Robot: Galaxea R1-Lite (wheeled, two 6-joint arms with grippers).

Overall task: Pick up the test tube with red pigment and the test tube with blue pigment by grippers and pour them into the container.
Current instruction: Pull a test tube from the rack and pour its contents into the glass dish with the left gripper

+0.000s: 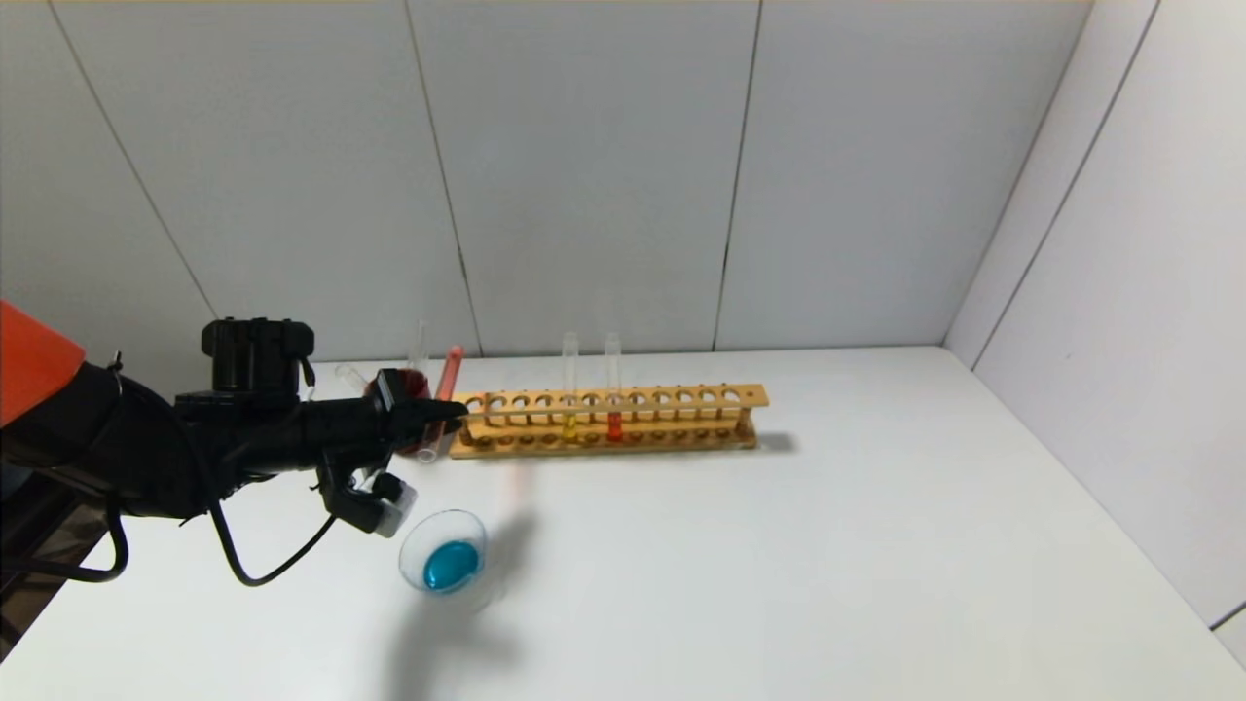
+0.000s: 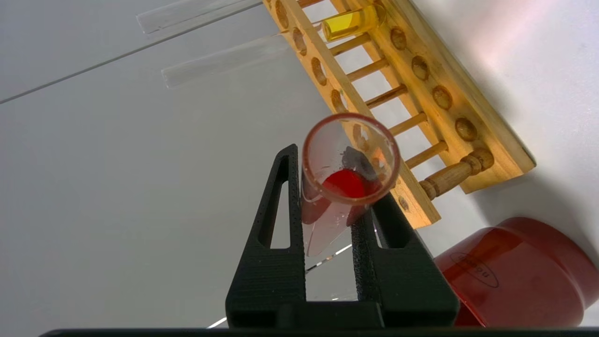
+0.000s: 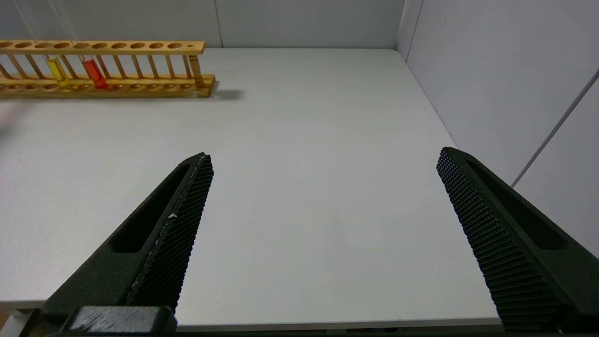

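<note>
Red-pigment test tube [image 2: 348,180], a thin clear glass tube with a little red liquid pooled at its rounded end, sat pinched between the black fingers of your left tool [image 2: 334,220], held up beside the near end of the long wooden tube rack [image 1: 611,421]. It was apart from the rack and leaning steeply, judging by the head view.

By my reading you were at the carry-and-pour step for the red: the small shallow round clear glass dish [image 1: 443,563] on the white bench [image 1: 827,565] already held a teal-blue pool, so the blue seemed done. Next, you would need to keep the tube's mouth over that dish and tip it further without clipping the rack.

In the rack stood one tube with yellow liquid [image 1: 569,421] and another with orange-red liquid [image 1: 613,421] (easily mistaken for yours). A dark red cup [image 2: 514,271] stood just past the rack's end, with clear tubes leaning in it.

Your right tool [image 3: 323,187] hung spread wide over bare bench, well apart from everything.
</note>
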